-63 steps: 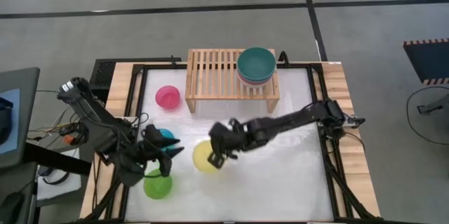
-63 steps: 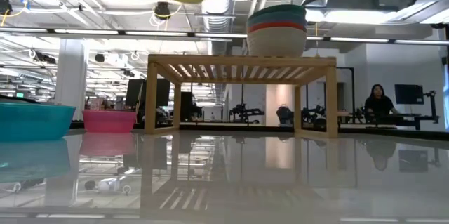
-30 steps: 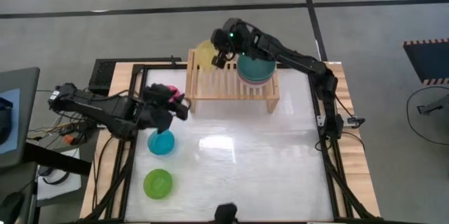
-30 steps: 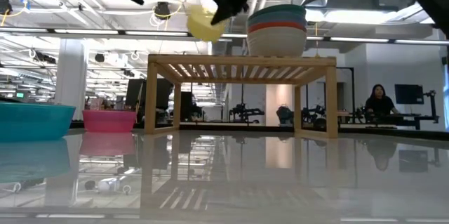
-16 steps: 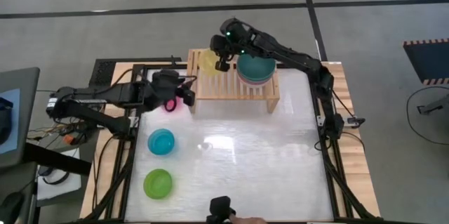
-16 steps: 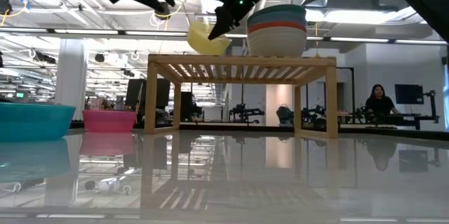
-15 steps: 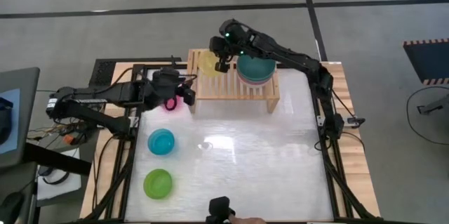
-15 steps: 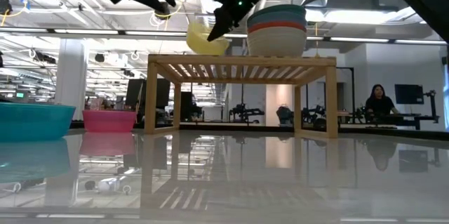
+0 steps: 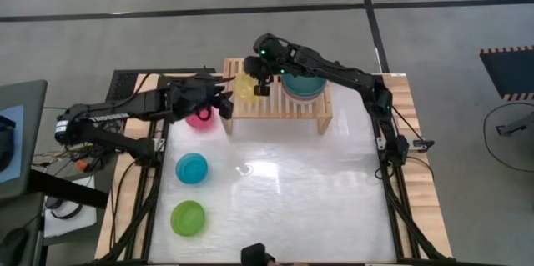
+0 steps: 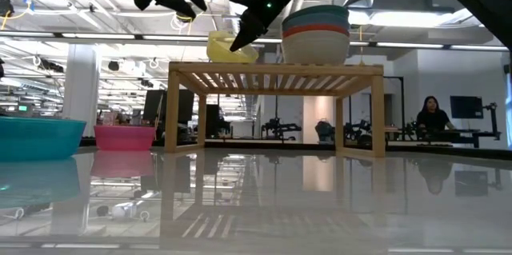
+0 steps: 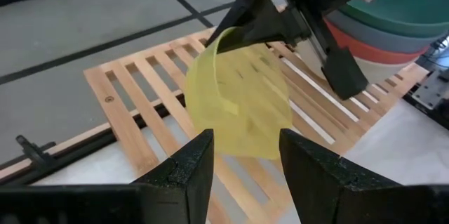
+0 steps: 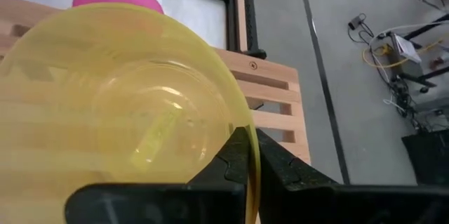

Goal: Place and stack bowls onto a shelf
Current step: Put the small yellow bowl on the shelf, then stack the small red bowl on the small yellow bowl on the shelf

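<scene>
My right gripper (image 9: 258,83) (image 10: 243,34) is shut on the yellow bowl (image 9: 244,88) (image 10: 227,49) over the left part of the light-wood shelf (image 9: 275,108) (image 10: 272,69). The bowl is tilted, its base at the slats; whether it touches them I cannot tell. A stack of larger bowls, teal on top (image 9: 304,77) (image 10: 316,35), stands on the shelf's right part. My left gripper (image 9: 222,102) (image 11: 242,164) hovers open by the shelf's left end, above the pink bowl (image 9: 198,118), its fingers pointing at the yellow bowl (image 11: 238,108). My right gripper pinches the yellow bowl's rim (image 12: 247,136), one finger (image 12: 233,159) inside the bowl and one (image 12: 272,164) outside. It comes slanting down from the far right. The bowl hangs tilted below the fingers, low over the shelf's left slats (image 11: 140,104).
The cyan bowl (image 9: 191,168) (image 10: 36,137) and the lime green bowl (image 9: 188,218) stand on the table's left side. The white table surface (image 9: 300,183) in front of the shelf is free. A person (image 10: 432,116) sits far back in the room.
My right gripper has carried the yellow bowl from above the table in front of the shelf toward the far edge and up over the shelf's left part. My left gripper has moved from near the cyan bowl toward the far edge and right, up to the shelf's left end.
</scene>
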You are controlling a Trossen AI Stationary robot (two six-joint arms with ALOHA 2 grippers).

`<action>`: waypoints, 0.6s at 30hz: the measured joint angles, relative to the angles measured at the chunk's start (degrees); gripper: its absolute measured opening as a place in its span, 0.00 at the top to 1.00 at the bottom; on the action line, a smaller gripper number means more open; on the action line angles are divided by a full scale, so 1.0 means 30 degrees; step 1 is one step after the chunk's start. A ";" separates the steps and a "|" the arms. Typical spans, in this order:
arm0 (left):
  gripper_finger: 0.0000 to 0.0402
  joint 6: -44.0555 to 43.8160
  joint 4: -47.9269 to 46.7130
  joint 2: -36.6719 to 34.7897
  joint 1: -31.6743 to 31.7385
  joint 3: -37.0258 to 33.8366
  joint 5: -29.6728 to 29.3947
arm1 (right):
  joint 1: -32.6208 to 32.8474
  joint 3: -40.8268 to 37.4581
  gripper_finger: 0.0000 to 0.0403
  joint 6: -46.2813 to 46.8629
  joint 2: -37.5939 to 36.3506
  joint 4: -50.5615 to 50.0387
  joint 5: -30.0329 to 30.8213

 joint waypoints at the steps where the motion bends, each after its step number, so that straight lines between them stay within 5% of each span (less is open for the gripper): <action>1: 0.64 0.0105 0.0001 0.0000 0.0085 0.0000 0.0117 | -0.0021 0.0000 0.91 0.0081 0.0000 -0.0035 0.0106; 18: 0.64 0.0091 -0.0004 0.0000 0.0528 0.0000 0.0961 | -0.0165 0.0000 0.57 0.1483 0.0000 0.1033 0.0438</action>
